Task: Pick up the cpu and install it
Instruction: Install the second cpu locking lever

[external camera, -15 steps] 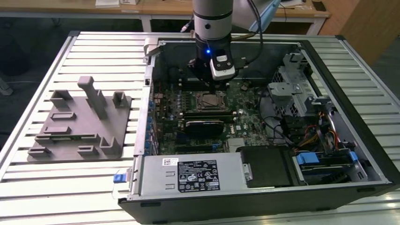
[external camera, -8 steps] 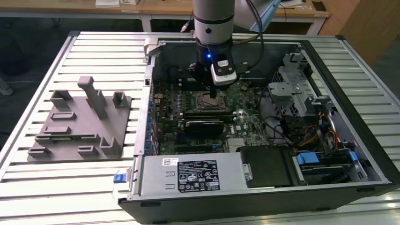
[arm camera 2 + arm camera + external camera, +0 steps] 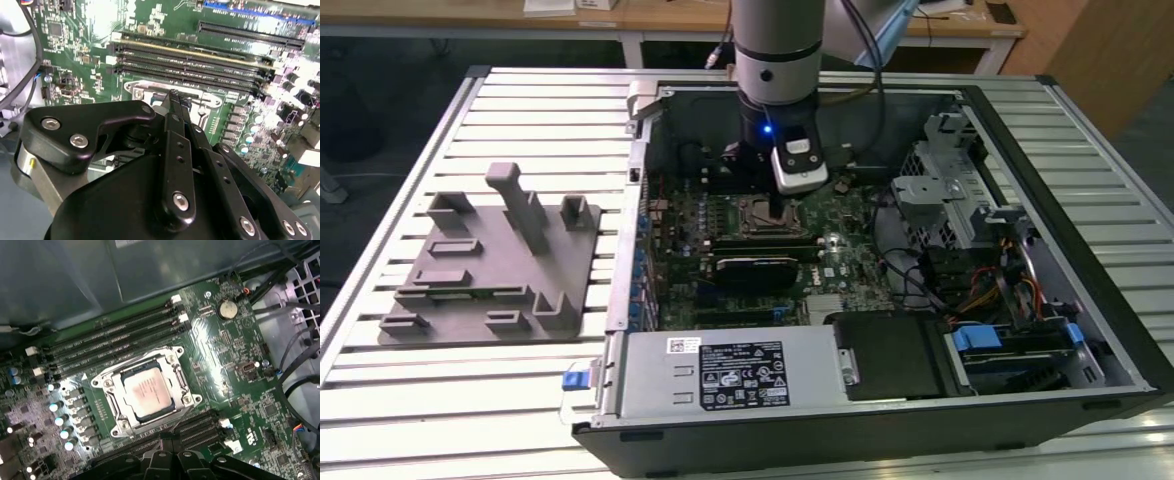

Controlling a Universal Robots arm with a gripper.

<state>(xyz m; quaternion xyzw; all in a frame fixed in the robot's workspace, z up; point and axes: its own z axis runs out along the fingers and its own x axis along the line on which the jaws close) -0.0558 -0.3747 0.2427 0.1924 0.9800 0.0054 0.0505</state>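
Note:
The cpu (image 3: 148, 390), a flat square chip with a pale silver top, lies in the metal-framed socket (image 3: 111, 377) on the green motherboard (image 3: 235, 370). In the exterior view the arm reaches down into the open computer case, and my gripper (image 3: 781, 207) hangs just over the socket (image 3: 750, 214). In both wrist views the black fingers sit pressed together with nothing between them. The tips of my gripper (image 3: 175, 96) point at the socket frame (image 3: 142, 90), and my gripper (image 3: 167, 441) stands just beside the socket, apart from the chip.
A grey plastic fixture (image 3: 494, 262) with upright posts lies on the slatted table at the exterior view's left. Inside the case (image 3: 1067, 330) are a black block (image 3: 754, 270), the power supply (image 3: 707, 372), drive cages (image 3: 947, 190) and cables (image 3: 987, 290). Memory slots (image 3: 115, 340) flank the socket.

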